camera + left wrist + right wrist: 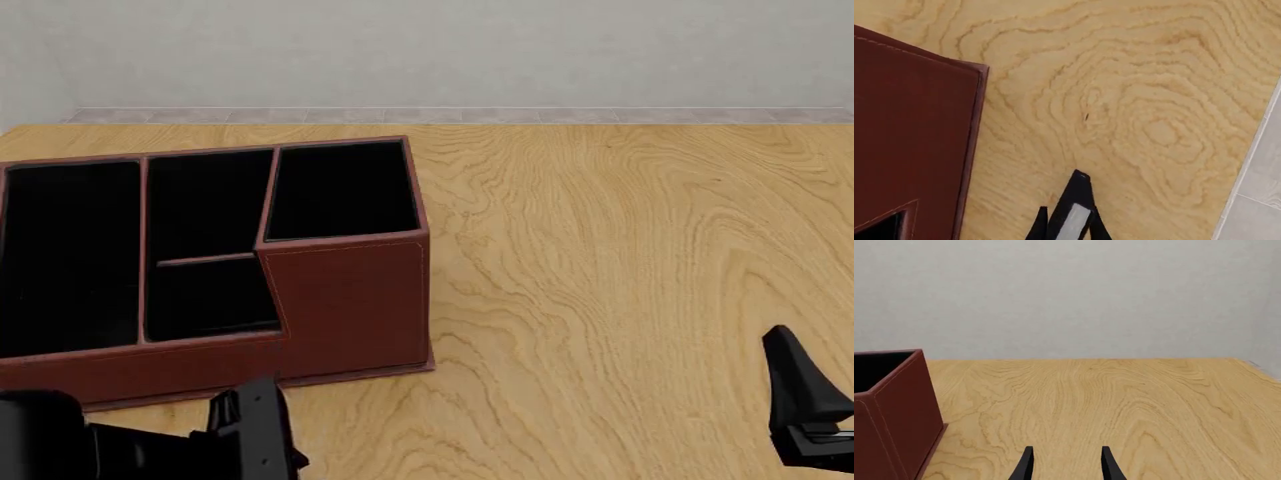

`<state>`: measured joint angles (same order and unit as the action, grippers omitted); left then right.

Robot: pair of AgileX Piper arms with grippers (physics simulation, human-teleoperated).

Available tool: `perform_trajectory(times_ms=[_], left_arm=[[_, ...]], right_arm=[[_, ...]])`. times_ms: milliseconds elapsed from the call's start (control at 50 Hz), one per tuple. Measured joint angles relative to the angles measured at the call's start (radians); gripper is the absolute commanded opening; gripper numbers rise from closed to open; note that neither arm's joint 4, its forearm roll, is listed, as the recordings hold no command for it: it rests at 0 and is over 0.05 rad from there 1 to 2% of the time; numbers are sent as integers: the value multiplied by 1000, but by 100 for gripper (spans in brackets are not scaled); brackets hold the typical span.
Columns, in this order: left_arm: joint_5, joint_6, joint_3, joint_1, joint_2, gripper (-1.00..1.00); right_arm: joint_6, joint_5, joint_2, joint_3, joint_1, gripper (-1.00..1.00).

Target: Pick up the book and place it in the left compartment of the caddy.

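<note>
Three views show this moment, and each one hides something.

In the left wrist view, only the tips of the left gripper show, cut off at the edge of the picture. Between them stands the book, black with a pale strip of page edges. The fingers sit close against both of its sides, so the gripper is closed on it. The lower part of the book is out of the picture. Beside it is a reddish-brown outer wall of the caddy, with only a small corner of black lining visible. The book is above the wooden table, just beside the caddy and outside it. Whether it touches the table cannot be told. A grey strip of floor shows past the table edge.

In the front view, most of the caddy is visible with its four bays. The left compartment is cut off by the picture edge, and the visible part shows only black lining. The left gripper is a dark shape in front of the caddy's low front wall, and the book cannot be made out there. The right gripper is half cut off at the far right, well apart from the caddy.

In the right wrist view, two finger tips of the right gripper stand apart with bare table between them, so it is open and holds nothing. One corner of the caddy shows, with a plain wall behind.
</note>
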<state>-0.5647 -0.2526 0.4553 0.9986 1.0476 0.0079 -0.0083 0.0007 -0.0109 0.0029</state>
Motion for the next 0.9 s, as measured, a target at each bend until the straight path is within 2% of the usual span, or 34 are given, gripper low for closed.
perform_trajectory(times_ms=[180, 380, 500, 780, 900], left_arm=[[-35, 10, 36, 3, -37, -100], [-62, -17, 98, 11, -92, -100], [-81, 16, 151, 58, -126, -100], [-106, 146, 291, 174, -212, -100], [-95, 176, 347, 187, -255, -100]], right_arm=[[0, 0, 0, 0, 0, 100], [1, -2, 0, 2, -2, 100], [3, -2, 0, 1, -3, 100], [8, -2, 0, 1, -5, 100], [10, -2, 0, 1, -6, 100]])
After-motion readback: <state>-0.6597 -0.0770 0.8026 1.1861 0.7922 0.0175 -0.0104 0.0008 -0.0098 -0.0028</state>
